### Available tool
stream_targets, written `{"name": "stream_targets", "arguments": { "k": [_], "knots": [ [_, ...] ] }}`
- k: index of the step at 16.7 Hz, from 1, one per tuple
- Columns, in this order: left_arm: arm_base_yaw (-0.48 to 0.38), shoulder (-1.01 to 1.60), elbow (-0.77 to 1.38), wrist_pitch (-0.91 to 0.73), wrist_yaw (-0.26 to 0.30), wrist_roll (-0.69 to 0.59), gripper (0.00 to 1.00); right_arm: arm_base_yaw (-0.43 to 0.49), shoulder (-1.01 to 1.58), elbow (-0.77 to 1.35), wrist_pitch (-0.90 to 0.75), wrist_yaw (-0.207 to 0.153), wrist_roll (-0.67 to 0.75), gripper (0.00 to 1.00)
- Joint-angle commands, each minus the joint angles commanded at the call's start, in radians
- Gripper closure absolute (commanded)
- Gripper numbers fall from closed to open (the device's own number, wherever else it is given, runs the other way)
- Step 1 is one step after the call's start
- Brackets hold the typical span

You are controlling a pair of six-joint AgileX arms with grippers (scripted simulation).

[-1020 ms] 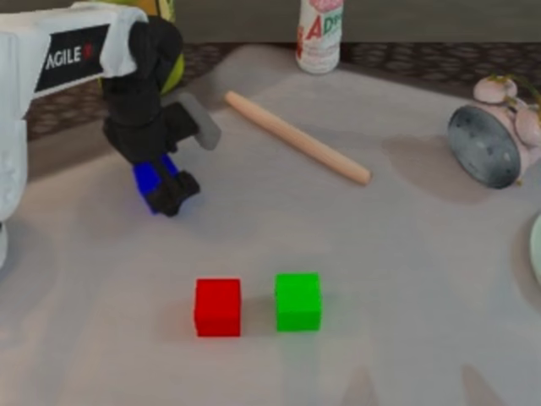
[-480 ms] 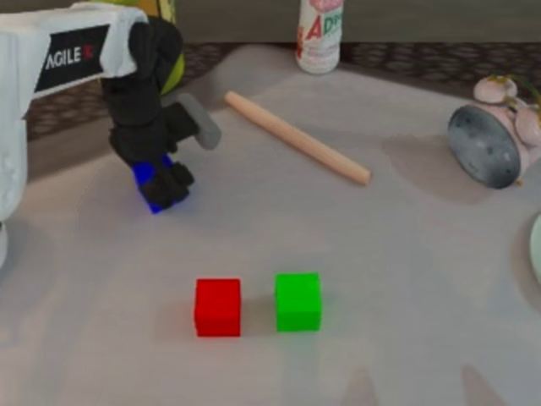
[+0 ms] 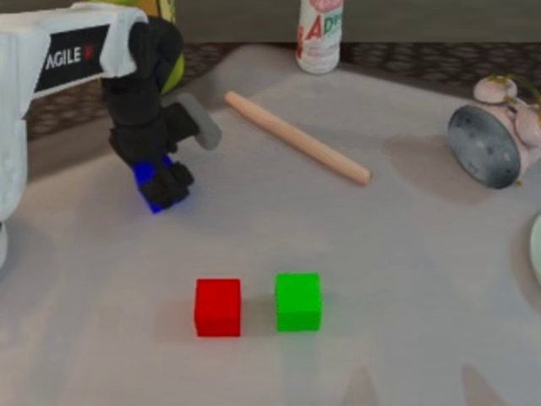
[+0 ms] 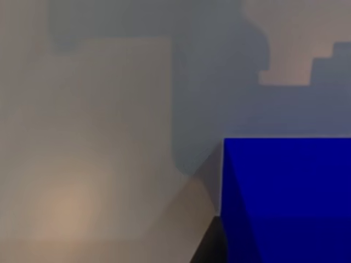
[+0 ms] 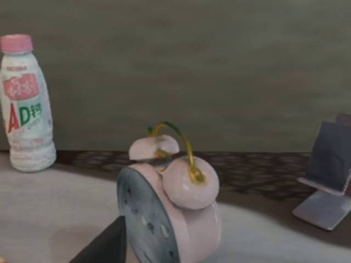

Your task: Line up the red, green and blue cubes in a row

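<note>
Left gripper [image 3: 169,188] sits low at the table's far left, its dark fingers clamped on either side of the blue cube [image 3: 145,176], which shows only as a sliver between and behind them from above; the left wrist view confirms blue filling the space right under the camera. Red cube [image 3: 218,307] and green cube [image 3: 298,301] already sit side by side near the front centre, a narrow gap between them, faces roughly square to each other. Judgement: step in hand is the carry of blue to that row. Do it well by lifting straight up before travelling, so the cube clears the cloth, then coming down in line with the other two and matching their gap. Open room: bare table lies on both ends of the pair; the slot left of red is nearer, the one right of green means passing over both cubes. Rolling pin [image 3: 296,136] lies well behind the row, out of the path. Alarm clock [image 3: 494,139] and bottle [image 3: 319,34] stand far off. Right gripper not seen from above; its wrist camera faces the clock, so that arm looks parked at the right, fingers unreadable.
</note>
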Motion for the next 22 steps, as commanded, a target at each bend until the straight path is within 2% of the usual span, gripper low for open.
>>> {"name": "stream_targets", "arguments": {
  "k": [4, 10, 16, 19, 22],
  "knots": [
    [-0.004, -0.036, 0.032, -0.052, 0.012, -0.003, 1.00, 0.000, 0.000, 0.000, 0.000, 0.000, 0.000, 0.00],
    [0.014, -0.085, 0.157, -0.233, 0.011, -0.009, 1.00, 0.000, 0.000, 0.000, 0.000, 0.000, 0.000, 0.00],
    [0.008, -0.087, 0.166, -0.243, 0.011, -0.008, 1.00, 0.000, 0.000, 0.000, 0.000, 0.000, 0.000, 0.00],
    [-0.062, -0.084, 0.178, -0.252, 0.011, -0.015, 1.00, 0.000, 0.000, 0.000, 0.000, 0.000, 0.000, 0.00],
    [-0.220, -0.087, 0.190, -0.268, 0.012, -0.037, 1.00, 0.000, 0.000, 0.000, 0.000, 0.000, 0.000, 0.00]
  ]
}}
